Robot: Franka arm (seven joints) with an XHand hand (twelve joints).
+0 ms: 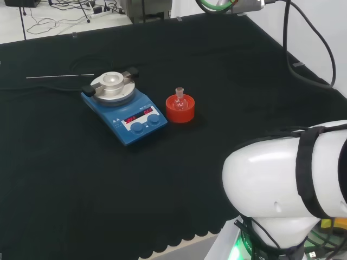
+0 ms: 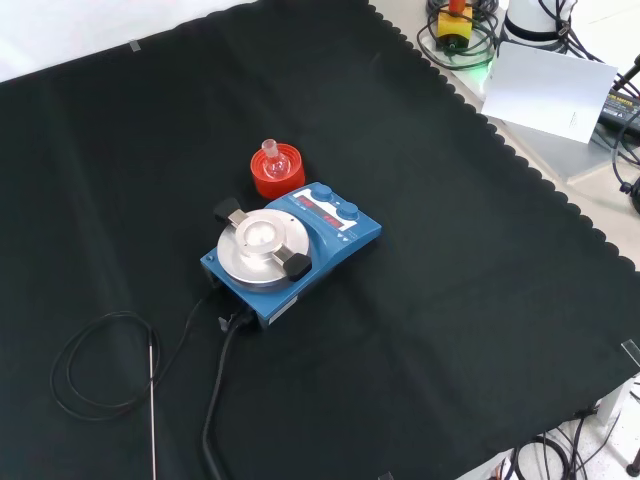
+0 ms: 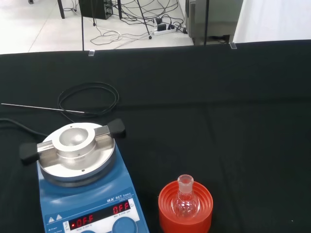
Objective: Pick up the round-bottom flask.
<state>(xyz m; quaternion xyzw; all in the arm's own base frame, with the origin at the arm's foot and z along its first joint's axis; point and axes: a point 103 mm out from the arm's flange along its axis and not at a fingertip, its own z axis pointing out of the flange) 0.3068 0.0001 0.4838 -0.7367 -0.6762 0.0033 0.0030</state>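
Fingers cannot be judged, so whether they are spread or curled I cannot tell. Flask [image 1: 180, 99] sits upright in its red stand [image 1: 180, 110], just beside the hotplate [image 1: 126, 111] and untouched. Approach has not begun; next, descend onto the neck.

Arm link [image 1: 287, 179]: large, rounded, glossy white shell, lower right of head view. Black strap [image 1: 304, 168] wraps shell, running top to bottom. Small dimple on shell's lower face. Below shell: dark joint ring with green glow [image 1: 237, 250] and thin black cables. Yellow-green tag at far lower right edge. Thick black cables [image 1: 312, 49] loop down upper right of frame from grey-and-green fitting [image 1: 227, 4] at top edge.
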